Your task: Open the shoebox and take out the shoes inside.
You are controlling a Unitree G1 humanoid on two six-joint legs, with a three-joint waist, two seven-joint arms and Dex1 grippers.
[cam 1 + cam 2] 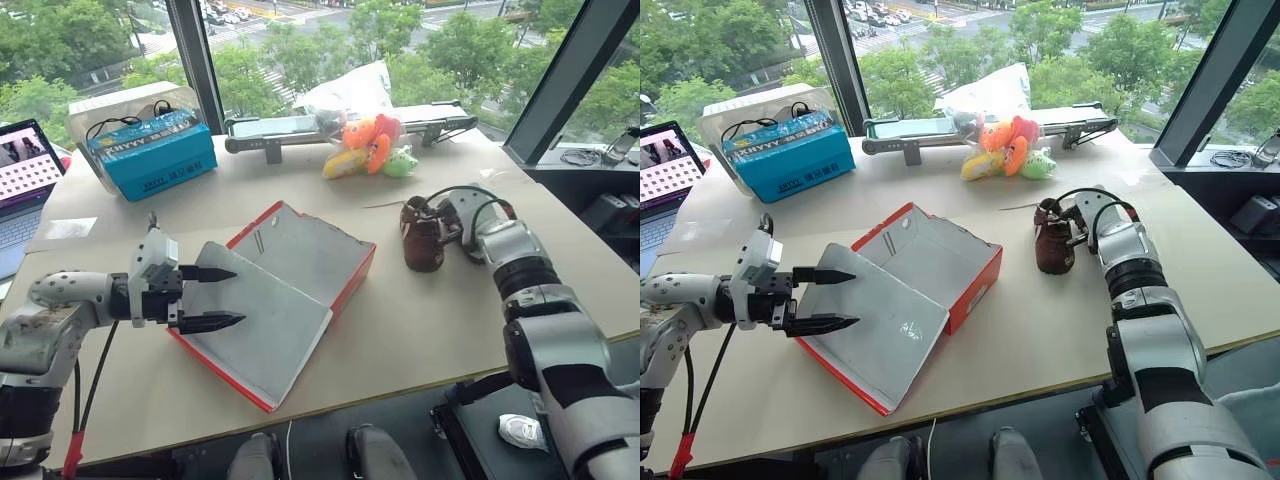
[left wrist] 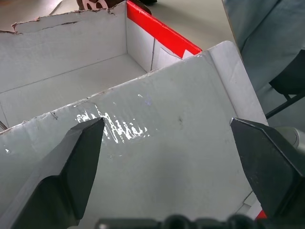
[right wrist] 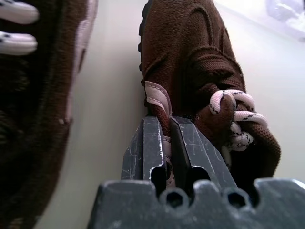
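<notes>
With the shoebox (image 1: pixel 275 300) lying open and empty under the spread-fingered, empty left gripper (image 1: pixel 222 297), the right gripper (image 3: pixel 162 143) is pinching what looks like one shoe's (image 3: pixel 200 81) collar beside its mate (image 1: pixel 422 237) on the table (image 1: pixel 420 320), risking dragging it over on release.

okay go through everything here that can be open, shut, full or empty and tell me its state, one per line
shoebox: open, lid folded back, empty
shoes: out, on the table
left hand: open, holding nothing
right hand: shut on a shoe's collar
laptop: open, screen lit
</notes>
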